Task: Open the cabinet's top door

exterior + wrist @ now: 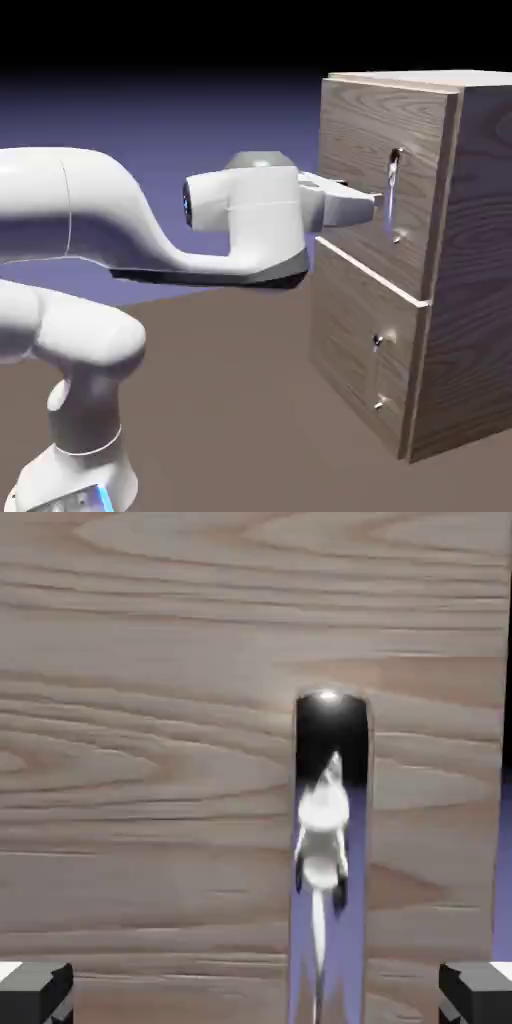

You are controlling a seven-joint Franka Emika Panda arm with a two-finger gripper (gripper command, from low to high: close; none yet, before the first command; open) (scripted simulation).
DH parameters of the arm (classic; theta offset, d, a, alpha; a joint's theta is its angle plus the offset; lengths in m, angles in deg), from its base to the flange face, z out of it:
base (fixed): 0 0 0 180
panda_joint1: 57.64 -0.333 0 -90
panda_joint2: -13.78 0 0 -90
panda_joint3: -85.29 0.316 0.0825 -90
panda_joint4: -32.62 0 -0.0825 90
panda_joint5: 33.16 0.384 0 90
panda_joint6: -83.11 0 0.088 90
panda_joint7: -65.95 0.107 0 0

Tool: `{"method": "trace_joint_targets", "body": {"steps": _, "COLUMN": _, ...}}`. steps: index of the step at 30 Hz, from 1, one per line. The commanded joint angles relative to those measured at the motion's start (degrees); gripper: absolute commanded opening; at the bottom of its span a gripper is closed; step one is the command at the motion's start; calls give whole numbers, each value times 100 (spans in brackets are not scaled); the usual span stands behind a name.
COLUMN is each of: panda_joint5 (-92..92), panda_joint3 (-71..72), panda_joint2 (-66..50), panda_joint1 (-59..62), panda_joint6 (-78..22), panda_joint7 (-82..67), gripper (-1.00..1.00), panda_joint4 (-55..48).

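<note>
Gripper level before the top door – handle just ahead, between the fingertips; lower panel directly beneath on the cabinet.

A plain backdrop fills the upper part of the exterior view, black along the top edge and grading downward into a blue-violet haze that is brightest just above the horizon line. Below it lies a flat, matte brown table surface, uniform in tone and without visible pattern or seams. Lighting is soft and diffuse; only faint shading darkens the surface toward the lower right. No walls, windows or further furniture are distinguishable.
</note>
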Motion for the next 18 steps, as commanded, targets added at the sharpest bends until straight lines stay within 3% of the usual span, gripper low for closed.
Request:
{"method": "trace_joint_targets", "body": {"steps": 1, "panda_joint5": -250, "panda_joint3": -82, "panda_joint2": 39, "panda_joint1": -66, "panda_joint6": -9, "panda_joint7": 188, "gripper": 0, "panda_joint4": -30}}
{"method": "trace_joint_targets", "body": {"steps": 9, "panda_joint5": -830, "panda_joint3": -782, "panda_joint2": -357, "panda_joint1": -1172, "panda_joint6": -299, "panda_joint7": 617, "gripper": 0, "panda_joint4": -748}}
{"method": "trace_joint_targets", "body": {"steps": 10, "panda_joint5": -830, "panda_joint3": -782, "panda_joint2": -357, "panda_joint1": -1172, "panda_joint6": -299, "panda_joint7": 617, "gripper": -100, "panda_joint4": -748}}
{"method": "trace_joint_targets", "body": {"steps": 18, "panda_joint5": 22, "panda_joint3": 407, "panda_joint2": -445, "panda_joint1": 281, "panda_joint6": -934, "panda_joint7": 617, "gripper": -100, "panda_joint4": 230}}
